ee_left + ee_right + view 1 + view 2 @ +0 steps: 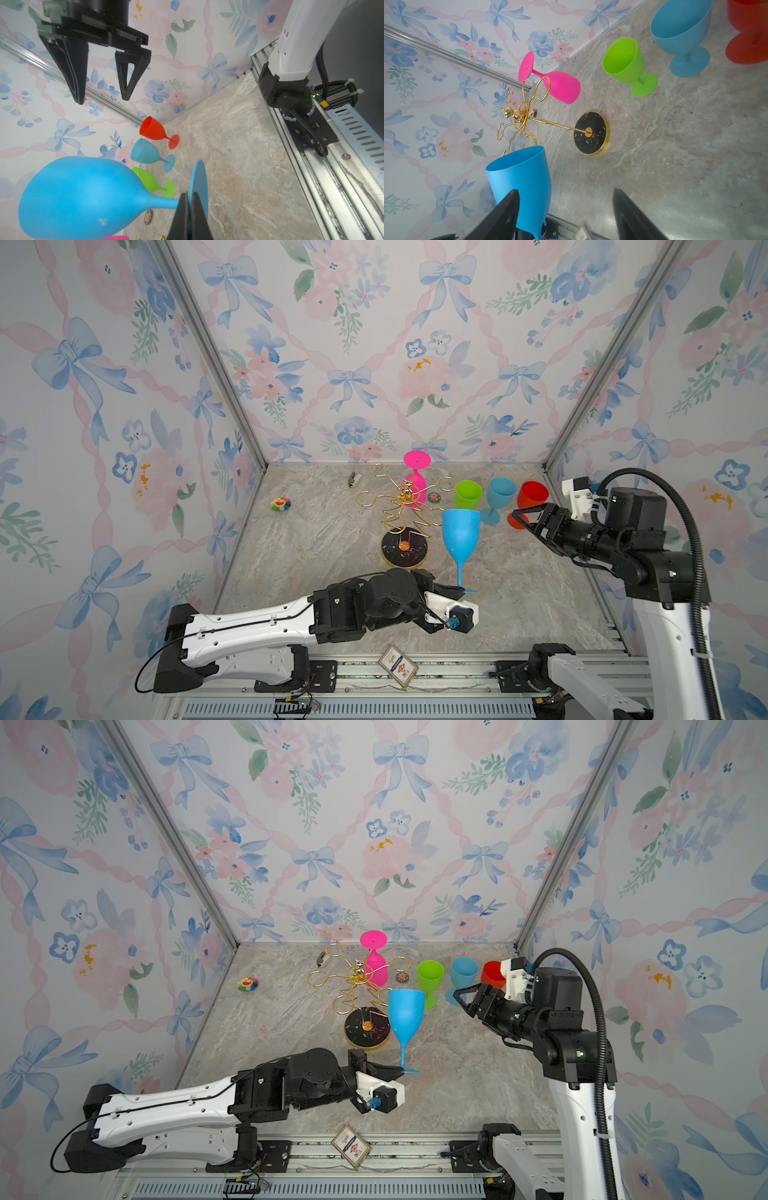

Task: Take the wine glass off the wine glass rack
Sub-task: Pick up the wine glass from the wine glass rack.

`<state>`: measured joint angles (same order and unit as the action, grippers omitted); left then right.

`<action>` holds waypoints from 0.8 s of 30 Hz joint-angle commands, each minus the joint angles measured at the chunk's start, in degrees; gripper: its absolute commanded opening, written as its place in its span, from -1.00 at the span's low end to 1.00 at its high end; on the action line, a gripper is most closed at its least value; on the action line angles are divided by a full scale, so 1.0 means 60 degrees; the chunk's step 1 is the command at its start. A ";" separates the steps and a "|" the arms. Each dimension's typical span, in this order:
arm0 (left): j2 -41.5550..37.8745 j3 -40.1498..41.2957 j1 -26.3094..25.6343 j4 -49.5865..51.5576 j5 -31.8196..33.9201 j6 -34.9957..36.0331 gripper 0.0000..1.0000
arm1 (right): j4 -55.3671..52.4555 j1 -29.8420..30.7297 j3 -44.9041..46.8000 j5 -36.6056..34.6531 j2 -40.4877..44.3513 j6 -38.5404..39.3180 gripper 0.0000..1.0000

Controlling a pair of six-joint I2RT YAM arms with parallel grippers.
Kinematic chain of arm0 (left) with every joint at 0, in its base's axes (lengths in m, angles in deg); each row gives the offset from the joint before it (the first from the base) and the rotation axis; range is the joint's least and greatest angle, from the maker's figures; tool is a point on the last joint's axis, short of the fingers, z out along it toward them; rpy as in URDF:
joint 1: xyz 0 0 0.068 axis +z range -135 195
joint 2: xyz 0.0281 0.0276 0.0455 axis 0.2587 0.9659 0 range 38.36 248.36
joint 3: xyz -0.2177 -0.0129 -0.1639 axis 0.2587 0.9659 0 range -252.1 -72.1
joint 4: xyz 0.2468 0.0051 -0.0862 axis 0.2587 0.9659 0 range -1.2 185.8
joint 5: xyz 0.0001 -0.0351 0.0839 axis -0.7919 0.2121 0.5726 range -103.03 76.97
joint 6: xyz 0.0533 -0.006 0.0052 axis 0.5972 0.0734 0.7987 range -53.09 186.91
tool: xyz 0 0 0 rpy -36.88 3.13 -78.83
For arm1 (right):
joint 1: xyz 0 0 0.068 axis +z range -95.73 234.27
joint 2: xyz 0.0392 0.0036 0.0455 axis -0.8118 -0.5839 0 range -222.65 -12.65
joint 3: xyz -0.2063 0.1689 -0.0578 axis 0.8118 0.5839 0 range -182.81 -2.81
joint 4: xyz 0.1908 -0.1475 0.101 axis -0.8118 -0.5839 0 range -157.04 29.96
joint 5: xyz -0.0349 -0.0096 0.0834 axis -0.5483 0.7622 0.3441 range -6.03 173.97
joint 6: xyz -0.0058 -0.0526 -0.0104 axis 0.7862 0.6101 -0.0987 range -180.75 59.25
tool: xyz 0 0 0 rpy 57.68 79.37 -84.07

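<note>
Wine glass [460,535]: blue, upright, off the rack — stem pinched in left claw [457,591]
Right claw [519,519]: spread, empty
Wine glass rack [395,551]: on desk [332,539], pink glass [417,485] hanging inverted

Robot lab booth — floral wallpaper panels [374,344], aluminium rail [457,670], marble-look tabletop [311,539].

We see the left arm [232,643], lower left, in white shells with black joints and a thin black cable [249,624] along it. The right arm [665,635], at right, matches and carries a ribbed black hose [693,531].
</note>
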<state>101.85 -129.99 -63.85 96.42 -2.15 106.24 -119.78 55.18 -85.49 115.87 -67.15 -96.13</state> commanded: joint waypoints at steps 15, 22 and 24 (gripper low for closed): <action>0.1270 0.0873 -0.1182 -0.0742 0.3673 0.3074 -1.00 | -0.2485 0.0244 -0.0516 0.1301 -0.0885 -0.1163 0.23; 0.1725 0.1020 -0.1269 -0.0797 0.3910 0.3723 -1.00 | -0.3626 0.0591 -0.1386 0.1196 -0.1627 -0.0534 0.12; 0.1752 0.1098 -0.1269 -0.0917 0.3965 0.3895 -1.00 | -0.3798 0.0750 -0.1929 0.1047 -0.2060 -0.0228 0.09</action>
<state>112.36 -124.02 -70.98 93.03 20.01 126.92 -138.49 58.35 -93.29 122.32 -77.07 -100.56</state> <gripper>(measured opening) 0.050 0.549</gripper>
